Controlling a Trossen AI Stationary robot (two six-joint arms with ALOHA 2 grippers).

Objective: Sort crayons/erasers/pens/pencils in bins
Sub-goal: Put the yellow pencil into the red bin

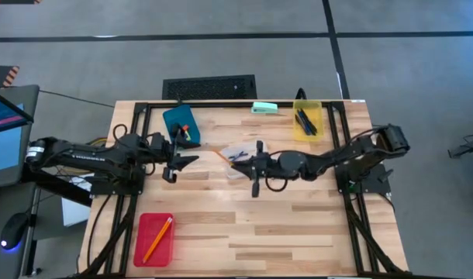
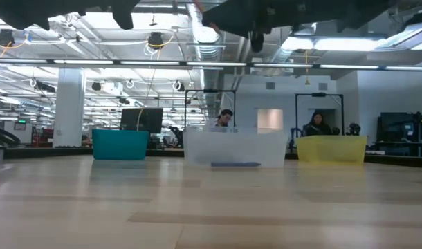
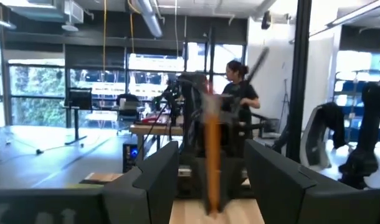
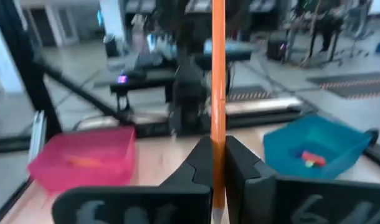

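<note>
Right wrist view: the right gripper (image 4: 218,163) pinches an orange pencil (image 4: 218,74) tight between its fingers, above the table's middle. The left gripper (image 3: 210,171), at nine o'clock from it, is partly open with that pencil between its fingers, not squeezing. Another pencil (image 1: 157,238) lies in the red bin (image 1: 146,248) at seven o'clock.

Overhead camera looks straight down; low one level across table (image 1: 298,225); wrist cameras face forward.

Orange pencil (image 4: 218,93) — red bin (image 1: 154,239), blue bin (image 1: 178,124), translucent yellow bin (image 1: 307,120) — pale wood table (image 1: 298,225)
</note>
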